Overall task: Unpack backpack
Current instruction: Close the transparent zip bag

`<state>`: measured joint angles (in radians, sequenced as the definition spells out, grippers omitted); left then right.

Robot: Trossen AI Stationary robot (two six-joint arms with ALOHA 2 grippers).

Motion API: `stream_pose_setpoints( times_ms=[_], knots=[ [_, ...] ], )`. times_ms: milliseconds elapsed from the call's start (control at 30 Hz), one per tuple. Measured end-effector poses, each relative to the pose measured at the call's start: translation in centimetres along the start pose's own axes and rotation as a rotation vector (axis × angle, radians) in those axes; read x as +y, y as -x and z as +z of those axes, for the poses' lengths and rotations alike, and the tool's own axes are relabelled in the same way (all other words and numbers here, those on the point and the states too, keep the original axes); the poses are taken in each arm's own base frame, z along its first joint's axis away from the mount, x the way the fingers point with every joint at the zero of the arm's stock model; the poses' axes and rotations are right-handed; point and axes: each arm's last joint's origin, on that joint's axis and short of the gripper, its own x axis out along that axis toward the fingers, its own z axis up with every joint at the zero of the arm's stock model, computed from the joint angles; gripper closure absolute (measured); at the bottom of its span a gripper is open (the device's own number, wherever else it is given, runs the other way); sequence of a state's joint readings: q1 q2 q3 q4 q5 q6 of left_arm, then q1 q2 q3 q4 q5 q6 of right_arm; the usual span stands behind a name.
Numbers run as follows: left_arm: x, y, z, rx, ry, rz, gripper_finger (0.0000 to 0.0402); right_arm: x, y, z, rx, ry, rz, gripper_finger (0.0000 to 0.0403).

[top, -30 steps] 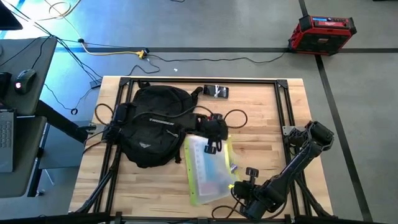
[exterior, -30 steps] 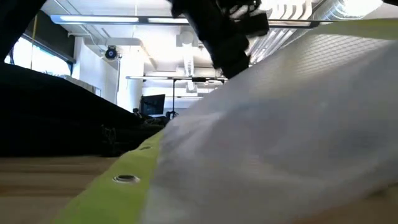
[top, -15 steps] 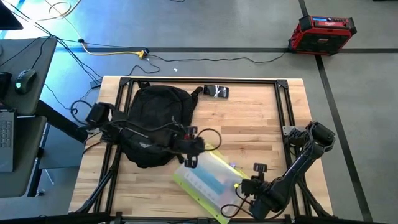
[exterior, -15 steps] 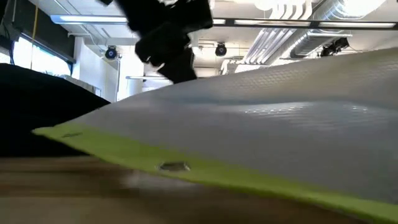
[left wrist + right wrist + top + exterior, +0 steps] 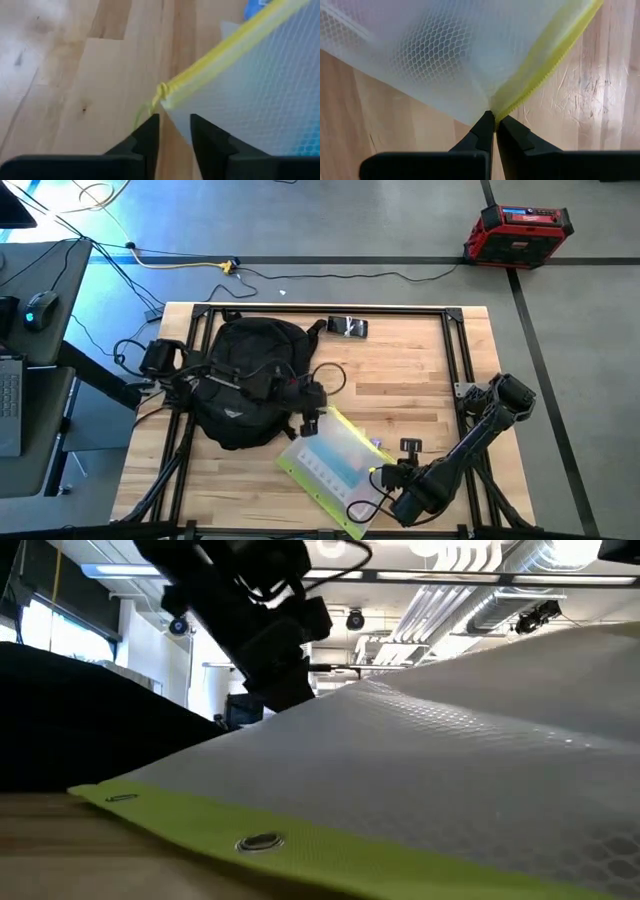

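Note:
The black backpack (image 5: 245,375) lies on the table's left half and shows as a dark mass (image 5: 70,720) in the low view. A translucent mesh pouch (image 5: 335,465) with yellow-green edging lies slantwise beside it. Its low edge with a metal eyelet (image 5: 260,841) is on the wood and its other side is raised. My left gripper (image 5: 310,418) reaches over the backpack. It is open, its fingertips (image 5: 175,132) on either side of the pouch's far corner (image 5: 162,97). My right gripper (image 5: 383,475) is at the pouch's right corner, shut on it. My left gripper's fingers stand apart around the pouch's far corner; I cannot tell whether they touch it. My right gripper pinches the pouch's corner (image 5: 492,107), where the yellow edging meets the mesh, at the fingertips (image 5: 485,125). It comes down from the table's near right. The pouch slopes from that raised side down to its edge on the table.
A small black device (image 5: 347,327) lies near the table's far edge. Bare wood (image 5: 420,370) spreads over the right half. A black frame (image 5: 455,350) rims the table. A red case (image 5: 517,235) and cables (image 5: 180,265) are on the floor beyond.
My left gripper has moved from the table's middle toward the left, close to the backpack's near side. The pouch has turned from lying near-to-far to slantwise and slid a little left. My right gripper has shifted slightly right and toward the far side with its corner.

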<state>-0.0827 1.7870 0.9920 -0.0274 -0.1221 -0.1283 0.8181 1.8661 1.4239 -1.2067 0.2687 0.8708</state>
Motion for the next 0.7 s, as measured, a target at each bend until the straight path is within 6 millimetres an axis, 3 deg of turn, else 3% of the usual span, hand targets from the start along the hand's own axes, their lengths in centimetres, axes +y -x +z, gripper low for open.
stream_pose_setpoints(
  times_ms=[300,500,700],
  knots=[
    [3.9,-0.3,0.4,0.015,0.178,-0.099,0.0228,0.0,0.0,0.1,-0.014,-0.002,-0.003,0.0403],
    [5.7,-1.4,0.1,0.021,0.294,-0.177,0.0222,0.1,0.0,0.1,-0.020,-0.003,-0.001,0.0403],
    [6.2,-4.2,-0.9,0.028,0.377,-0.320,0.0222,0.1,0.0,0.2,-0.027,-0.008,0.005,0.0403]
  ],
)
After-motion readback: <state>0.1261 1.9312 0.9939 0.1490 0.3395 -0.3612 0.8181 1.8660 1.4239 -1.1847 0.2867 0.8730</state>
